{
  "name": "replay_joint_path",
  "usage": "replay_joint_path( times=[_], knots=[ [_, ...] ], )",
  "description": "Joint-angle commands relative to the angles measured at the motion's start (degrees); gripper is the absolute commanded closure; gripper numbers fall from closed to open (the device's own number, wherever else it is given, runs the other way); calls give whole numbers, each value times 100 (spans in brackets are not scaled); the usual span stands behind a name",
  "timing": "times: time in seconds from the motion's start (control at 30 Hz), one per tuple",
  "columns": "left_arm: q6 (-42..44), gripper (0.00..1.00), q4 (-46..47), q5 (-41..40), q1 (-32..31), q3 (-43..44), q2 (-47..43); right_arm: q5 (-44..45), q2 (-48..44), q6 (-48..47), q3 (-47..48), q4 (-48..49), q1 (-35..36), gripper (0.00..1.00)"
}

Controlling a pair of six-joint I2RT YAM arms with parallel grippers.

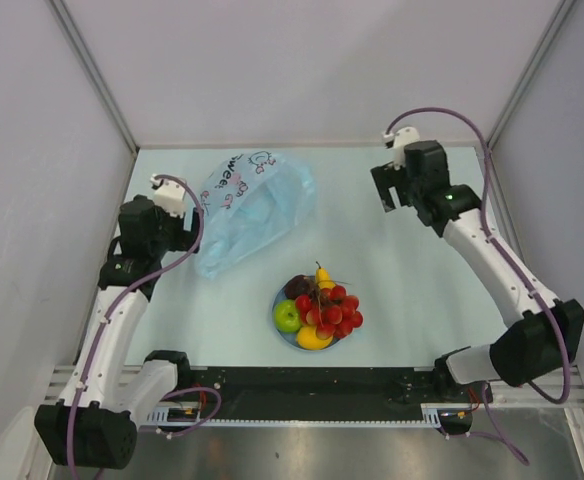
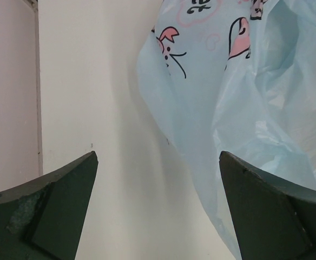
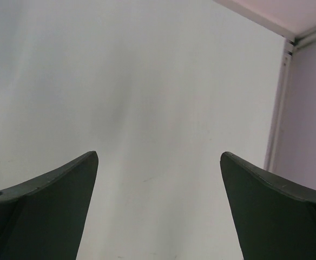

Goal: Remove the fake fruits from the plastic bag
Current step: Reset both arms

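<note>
The light-blue plastic bag [image 1: 253, 212] lies crumpled at the back left of the table; it fills the right of the left wrist view [image 2: 239, 103]. The fake fruits sit heaped on a round light-blue plate [image 1: 284, 332]: a green apple [image 1: 287, 317], red grapes [image 1: 333, 311], a yellow pear [image 1: 323, 277], a yellow lemon [image 1: 313, 339] and a dark red-purple fruit [image 1: 297, 287]. My left gripper [image 1: 187, 232] [image 2: 158, 162] is open and empty just left of the bag. My right gripper [image 1: 390, 190] [image 3: 158, 162] is open and empty at the back right, over bare table.
Grey walls with metal corner posts [image 1: 92, 70] enclose the table on three sides. A black rail [image 1: 312, 390] runs along the near edge between the arm bases.
</note>
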Motion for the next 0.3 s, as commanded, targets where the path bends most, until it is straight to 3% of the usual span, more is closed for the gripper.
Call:
replay_joint_path(
  times=[0.0, 0.27],
  knots=[
    [-108, 0, 137, -420, 43, -58, -44, -260, -434, 454, -160, -318, -633, 0],
    [-118, 0, 155, -491, 52, -23, -9, -1507, -742, 920, -617, -292, -1610, 0]
  ],
)
